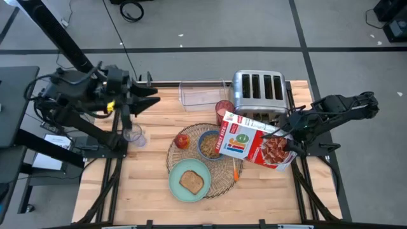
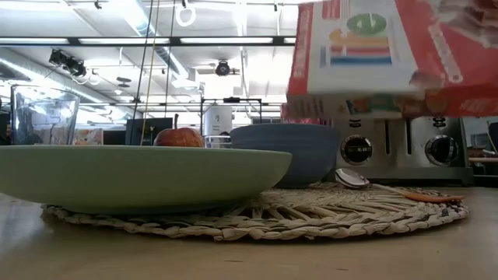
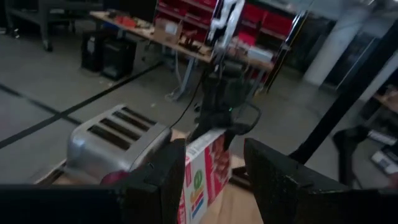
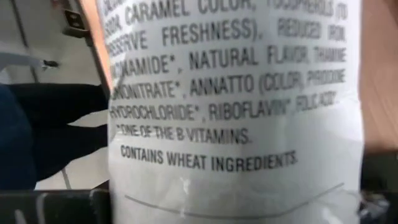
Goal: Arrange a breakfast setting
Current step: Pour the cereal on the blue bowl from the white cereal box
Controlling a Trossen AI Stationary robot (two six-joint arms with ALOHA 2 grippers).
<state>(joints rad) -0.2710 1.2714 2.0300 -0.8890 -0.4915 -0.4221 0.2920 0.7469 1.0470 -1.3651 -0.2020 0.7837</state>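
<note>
- Landmark: round woven placemat (image 1: 202, 159) on the wooden tabletop (image 1: 146, 184), near the middle.
- Blue bowl (image 1: 209, 144) sits on the placemat's far part; brown cereal shows inside it.
- Mint-green plate (image 1: 189, 180) rests on the placemat's near edge, a toast slice (image 1: 191, 182) lying flat on it.
- Red apple (image 1: 182, 140) stands on the placemat's left rim, just beside the bowl.
- Small orange-handled spoon (image 2: 389, 187) lies along the placemat's right edge, bowl end toward the blue bowl.
- Pink cup (image 1: 224, 109) stands beyond the placemat, touching or just beside the chrome toaster (image 1: 257, 91).
- Clear glass (image 1: 133, 135) stands left of the placemat, well apart from it.
- Clear plastic bin (image 1: 203, 93) sits at the tabletop's far edge, beyond the placemat and left of the toaster.
- Cereal box (image 1: 254, 141) is held in the air, tilted, its open end over the placemat's right side, near the bowl rim.
- Right tool (image 1: 287, 132) is clamped on the cereal box from the right of the placemat; the right wrist view is filled by the box's ingredient panel (image 4: 230, 106).
- Left tool (image 1: 147, 95) hovers beyond the placemat's far-left side, above the tabletop edge; its fingers (image 3: 273, 174) stand apart with nothing between them.
</note>
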